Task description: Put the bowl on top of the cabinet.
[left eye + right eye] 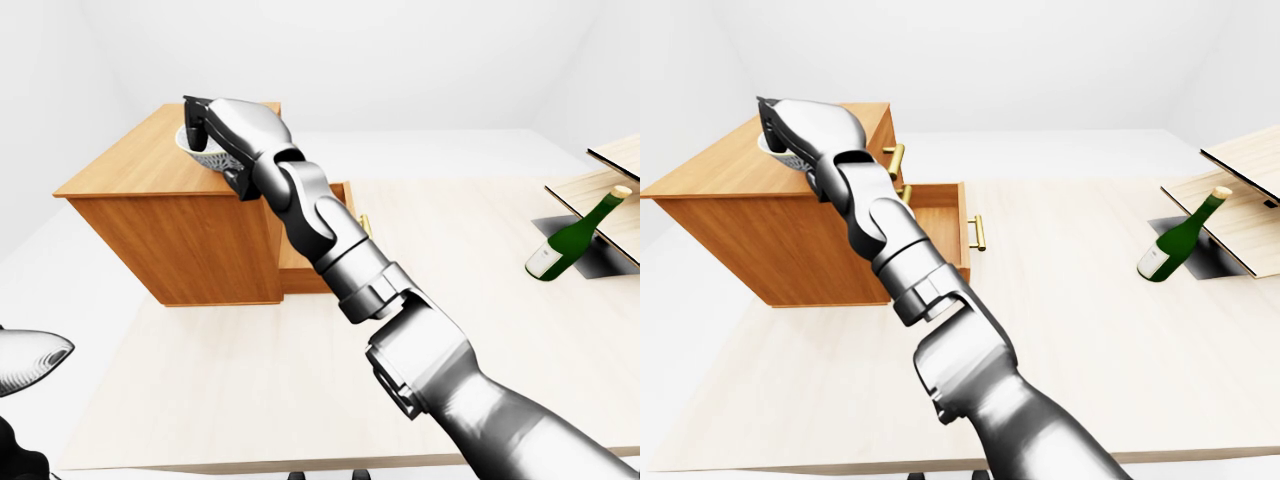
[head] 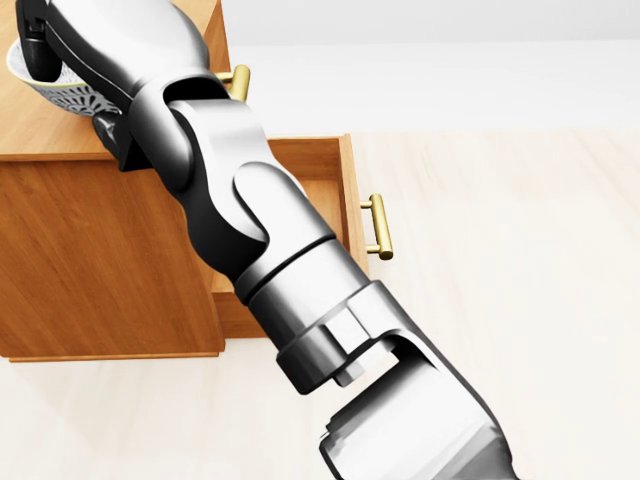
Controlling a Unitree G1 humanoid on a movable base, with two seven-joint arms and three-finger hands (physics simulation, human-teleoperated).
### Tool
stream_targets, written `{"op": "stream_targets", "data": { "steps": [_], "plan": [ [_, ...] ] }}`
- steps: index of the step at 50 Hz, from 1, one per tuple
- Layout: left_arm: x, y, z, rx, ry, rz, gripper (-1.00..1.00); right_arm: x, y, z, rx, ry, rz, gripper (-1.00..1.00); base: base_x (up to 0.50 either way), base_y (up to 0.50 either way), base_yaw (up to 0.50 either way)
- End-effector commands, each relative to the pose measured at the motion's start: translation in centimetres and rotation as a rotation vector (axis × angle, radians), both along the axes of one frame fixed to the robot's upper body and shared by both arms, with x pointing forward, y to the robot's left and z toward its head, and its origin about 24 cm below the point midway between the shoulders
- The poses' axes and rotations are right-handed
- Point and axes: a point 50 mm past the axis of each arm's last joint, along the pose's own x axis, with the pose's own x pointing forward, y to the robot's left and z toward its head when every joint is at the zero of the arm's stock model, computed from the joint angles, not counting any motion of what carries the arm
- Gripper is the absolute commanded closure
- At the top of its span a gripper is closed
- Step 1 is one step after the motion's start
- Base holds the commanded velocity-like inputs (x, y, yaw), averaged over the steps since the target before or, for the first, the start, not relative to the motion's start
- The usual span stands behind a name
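One bowl (image 1: 200,152) on cabinet (image 1: 130,175) top, pinched under right robot hand (image 1: 205,125) fingers.

Our right arm (image 1: 330,240) stretches up and left across the left-eye view, elbow nearly straight; our right hand (image 1: 215,130) is curled, dark fingers (image 1: 195,118) closed over a rim; our left hand (image 1: 30,360) shows only as a tip at the left edge, its state unclear.

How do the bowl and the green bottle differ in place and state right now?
The bowl sits on top of the cabinet with the right hand over it; the green bottle rests on the table, untouched. The bowl is pale and patterned and sits tilted; the bottle is dark and leans against a wooden board.
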Motion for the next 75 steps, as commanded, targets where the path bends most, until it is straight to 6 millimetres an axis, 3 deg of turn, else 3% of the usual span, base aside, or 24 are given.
{"op": "stream_targets", "data": {
  "steps": [1, 13, 14, 15, 16, 17, 38, 48, 60, 75],
  "plan": [
    [0.0, 0.0, 0.0, -0.002, 0.000, -0.001, -1.00, -0.4, 0.5, -0.1, 0.037, 0.015, 0.031, 1.00, 0.00, 0.00, 0.00],
    [0.1, 0.0, 0.0, -0.004, 0.002, -0.003, -1.00, -0.1, 0.3, -0.2, 0.032, 0.016, 0.016, 1.00, 0.00, 0.00, 0.00],
    [0.0, 0.0, 0.0, -0.004, 0.001, -0.004, -1.00, -0.1, 0.3, -0.2, 0.030, 0.013, 0.015, 0.91, 0.00, 0.00, 0.00],
    [0.0, 0.0, 0.1, -0.005, 0.000, -0.005, -1.00, -0.1, 0.3, -0.2, 0.027, 0.010, 0.013, 0.51, 0.00, 0.00, 0.00],
    [0.0, 0.1, 0.1, -0.005, 0.000, -0.005, -1.00, -0.1, 0.3, -0.2, 0.029, 0.012, 0.011, -0.88, 0.00, 0.00, 0.00],
    [0.0, 0.1, 0.1, -0.006, -0.002, -0.005, -1.00, -0.1, 0.2, -0.2, 0.029, 0.010, 0.011, -1.00, 0.00, 0.00, 0.00],
    [0.4, -0.1, -0.2, 0.009, 0.017, 0.007, -1.00, -0.8, 0.1, 2.1, 0.048, -0.038, 0.041, -1.00, 0.00, 0.00, 0.00],
    [0.3, -0.2, -0.2, 0.016, 0.005, 0.011, -1.00, -3.6, 0.4, 6.3, 0.047, -0.150, 0.132, -1.00, 0.00, 0.00, 0.00],
    [0.2, -0.3, -0.2, 0.017, 0.005, 0.008, -1.00, -6.3, -0.4, 11.0, 0.050, -0.279, 0.188, -1.00, 0.00, 0.00, 0.00],
    [0.2, -0.4, -0.2, 0.021, 0.003, 0.009, -1.00, -8.9, -2.0, 14.1, 0.062, -0.395, 0.224, -1.00, 0.00, 0.00, 0.00]
  ]
}}
